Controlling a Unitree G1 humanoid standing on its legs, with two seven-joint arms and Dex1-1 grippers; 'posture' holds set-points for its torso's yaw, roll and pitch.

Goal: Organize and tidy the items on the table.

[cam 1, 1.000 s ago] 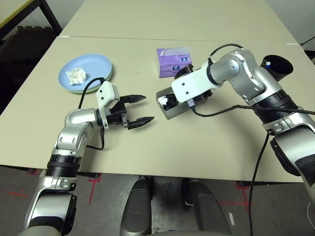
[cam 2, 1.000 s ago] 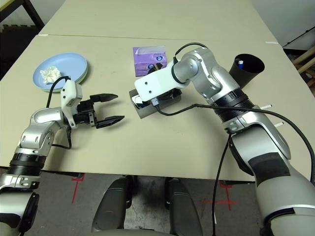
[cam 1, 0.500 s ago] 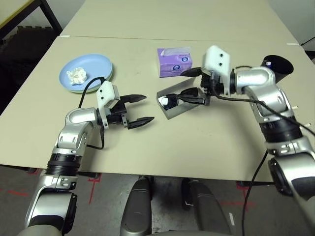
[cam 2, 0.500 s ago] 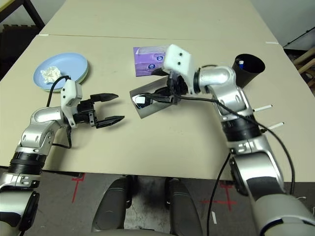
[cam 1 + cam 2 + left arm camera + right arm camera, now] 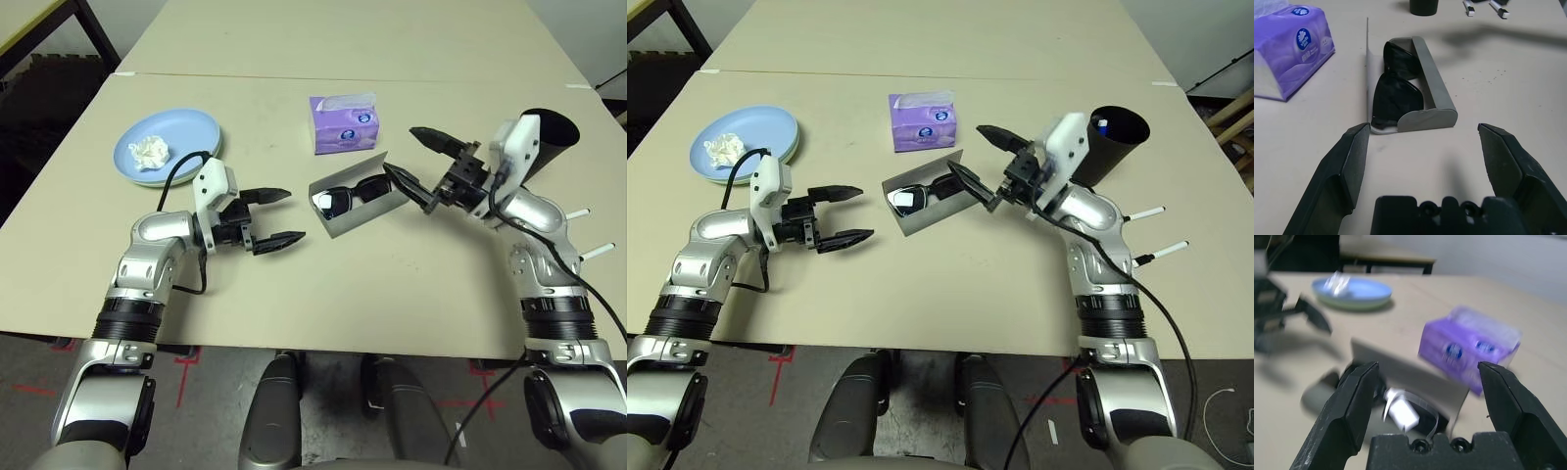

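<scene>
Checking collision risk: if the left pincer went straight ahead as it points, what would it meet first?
Likely the grey glasses case holding the black sunglasses, directly ahead of the open left pincer.

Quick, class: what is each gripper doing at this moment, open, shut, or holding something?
Left gripper: open, holding nothing, hovering over the table.
Right gripper: open, holding nothing, beside the open grey glasses case.

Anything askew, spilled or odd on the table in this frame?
The glasses case lies open mid-table, lid up, with the sunglasses inside. A tissue wad sits on the blue plate. Two pens lie loose beside the black cup. Nothing is spilled or visibly damaged.
</scene>
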